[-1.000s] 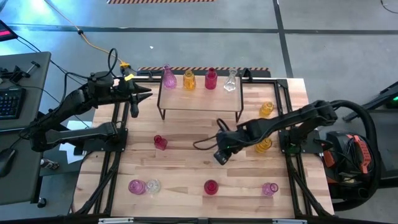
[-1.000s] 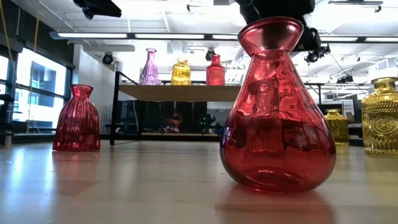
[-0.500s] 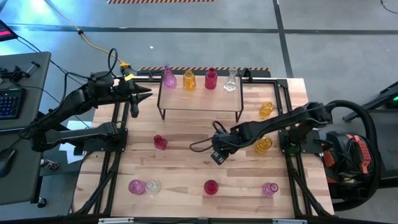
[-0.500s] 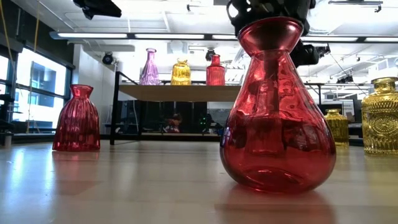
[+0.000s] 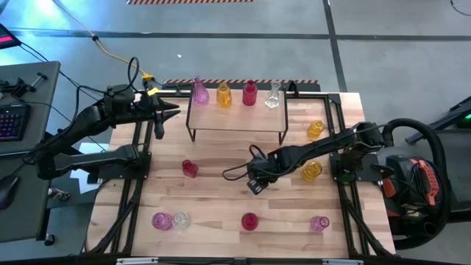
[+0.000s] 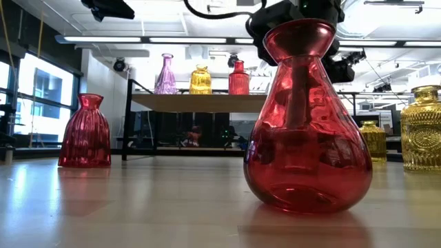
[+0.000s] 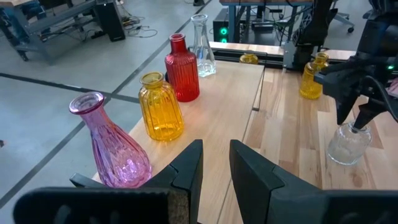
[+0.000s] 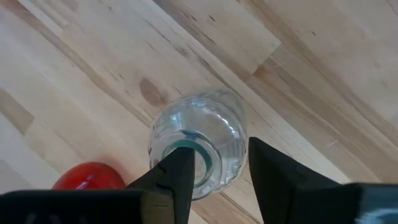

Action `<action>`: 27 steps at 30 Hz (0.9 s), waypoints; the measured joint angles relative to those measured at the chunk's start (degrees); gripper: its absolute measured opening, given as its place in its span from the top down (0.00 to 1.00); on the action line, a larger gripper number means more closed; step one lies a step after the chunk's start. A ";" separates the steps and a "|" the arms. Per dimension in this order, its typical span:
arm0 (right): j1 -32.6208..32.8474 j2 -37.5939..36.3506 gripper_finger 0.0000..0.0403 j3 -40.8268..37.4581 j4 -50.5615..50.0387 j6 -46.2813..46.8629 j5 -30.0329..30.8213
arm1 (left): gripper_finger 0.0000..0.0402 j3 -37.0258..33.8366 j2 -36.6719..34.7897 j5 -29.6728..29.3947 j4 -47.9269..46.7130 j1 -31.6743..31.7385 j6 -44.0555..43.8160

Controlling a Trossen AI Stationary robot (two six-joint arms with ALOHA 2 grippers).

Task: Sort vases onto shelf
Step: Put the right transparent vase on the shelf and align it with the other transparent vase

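A keyboard [image 5: 11, 121] lit purple lies on a dark desk [image 5: 29, 77] at the left edge of the high view. A yellow cable [image 5: 110, 50] runs across the grey floor [image 5: 243, 44] in the upper left. A striped hazard tape [image 5: 239, 82] lies along the table's [image 5: 221, 199] upper edge, another at the frame's top. In the low view, ceiling strip lights [image 6: 138, 39] cross the upper part and a window [image 6: 41, 103] shows at left.
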 joint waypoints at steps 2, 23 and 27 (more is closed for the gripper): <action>-0.02 0.00 0.76 0.03 -0.01 0.38 0.01 | 0.82 0.00 0.00 0.00 -0.08 0.00 -0.02; -1.81 0.07 0.98 6.69 -7.14 -1.39 0.66 | 0.82 -0.01 0.00 -0.02 -0.68 0.00 0.03; -3.42 0.07 0.99 12.06 -14.24 -4.54 1.81 | 0.82 -0.01 0.00 -0.02 -0.68 0.02 0.04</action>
